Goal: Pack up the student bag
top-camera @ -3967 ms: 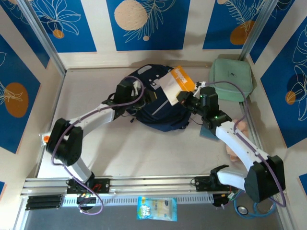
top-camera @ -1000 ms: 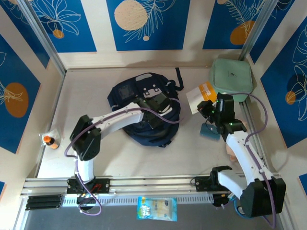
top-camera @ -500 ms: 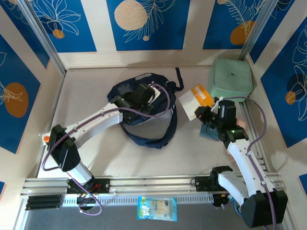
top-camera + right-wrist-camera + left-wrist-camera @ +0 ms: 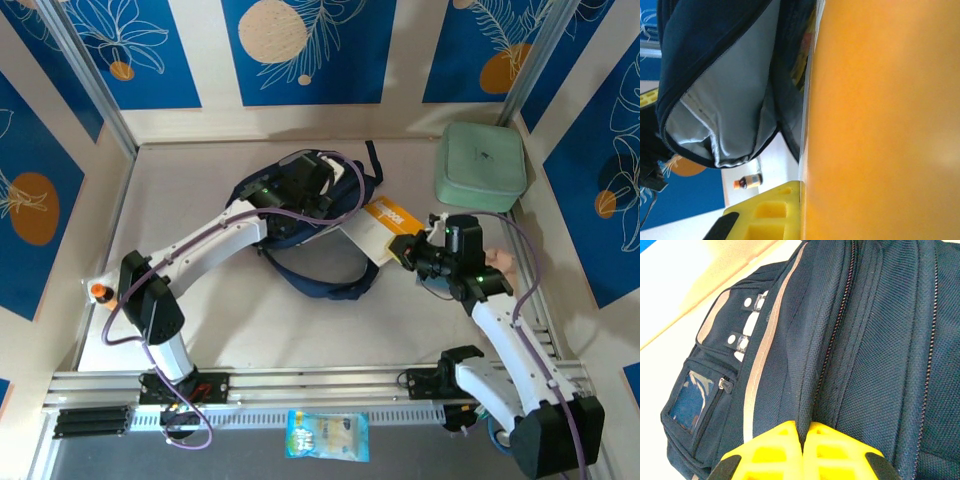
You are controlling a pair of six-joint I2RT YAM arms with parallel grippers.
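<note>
Bag first: your student bag (image 4: 290, 215) sits mid-table toward the far wall, open mouth on the near side. The left gripper (image 4: 318, 186) is on top of it. On the left wrist cam the yellow fingers (image 4: 775, 447) are pressed together w/ a fold of navy fabric pinched between them, right beside a zipper line, so that pincer is clamped on the bag.

Your right gripper (image 4: 408, 248) is closed on an orange-and-white book (image 4: 383, 225), held flat just right of the bag. The book's left end reaches the bag's edge; can't tell from above if it's inside yet. On the right wrist cam the bag mouth gapes, showing the grey lining (image 4: 730, 110), w/ the book's orange cover (image 4: 880, 125) just beside it.

Misc: pale green case (image 4: 480, 165) in the far right corner, well apart from the bag, and a small bottle (image 4: 97, 291) at the table's left edge.
</note>
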